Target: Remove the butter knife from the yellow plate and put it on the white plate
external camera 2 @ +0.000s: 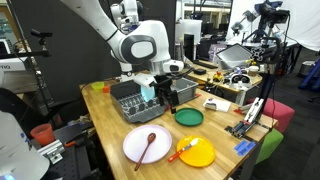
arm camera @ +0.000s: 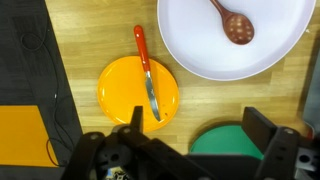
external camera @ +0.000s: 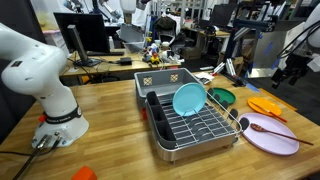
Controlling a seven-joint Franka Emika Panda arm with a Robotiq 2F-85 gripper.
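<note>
The butter knife (arm camera: 146, 75) lay on the yellow plate (arm camera: 120, 95), its blade across the middle and its orange-red handle sticking out past the far rim over the wooden table (arm camera: 100, 30). Just right of and beyond that plate, in the wrist view, sat the white plate (arm camera: 200, 55), with a wooden spoon (arm camera: 232, 22) resting in it; the two plates were close but apart. A green plate (arm camera: 225, 140) stood near the yellow plate on its near right. The gripper (arm camera: 185, 147) hung above these dishes with its fingers (arm camera: 268, 140) spread wide and nothing between them. In an exterior view a dish rack (external camera: 160, 125) held an upright teal plate (external camera: 187, 98), left of the green plate.
</note>
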